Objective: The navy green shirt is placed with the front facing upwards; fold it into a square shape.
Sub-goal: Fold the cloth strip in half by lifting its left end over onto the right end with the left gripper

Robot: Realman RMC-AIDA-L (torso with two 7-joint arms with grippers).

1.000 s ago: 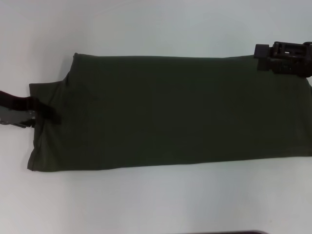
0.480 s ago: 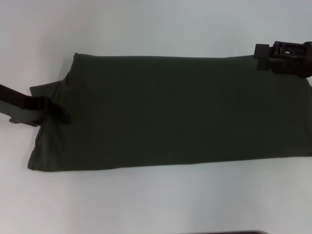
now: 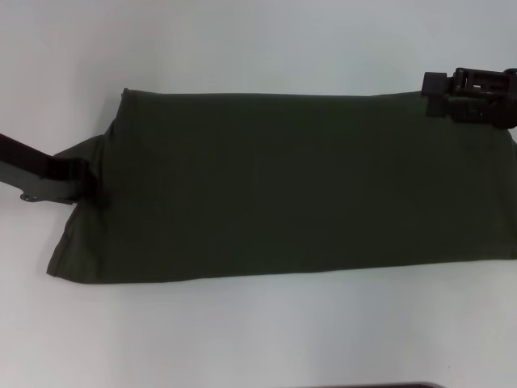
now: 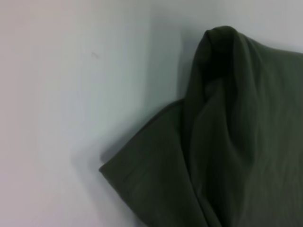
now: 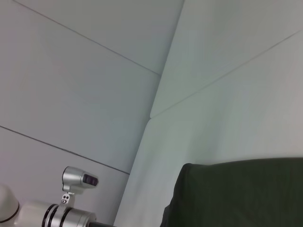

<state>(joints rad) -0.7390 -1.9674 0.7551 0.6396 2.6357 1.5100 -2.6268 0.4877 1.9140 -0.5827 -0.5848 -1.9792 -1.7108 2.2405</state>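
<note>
Currently the navy green shirt [image 3: 283, 186] lies flat on the white table [image 3: 242, 339] as a long folded band, plain side up. The fabric looks soft, light and limp: grip doubled edges. The left gripper [image 3: 85, 184] has clamped the left end; the right gripper [image 3: 440, 93] sits at the far right corner, jaws open.

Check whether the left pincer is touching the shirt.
Touching. Head view shows the left pincer overlapping the shirt's left end, fabric bunched there.

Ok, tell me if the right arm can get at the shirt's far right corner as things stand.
Probably yes. The right hand sits right at that corner of the navy green shirt, nothing lies between them, and the white table around it is bare.
</note>
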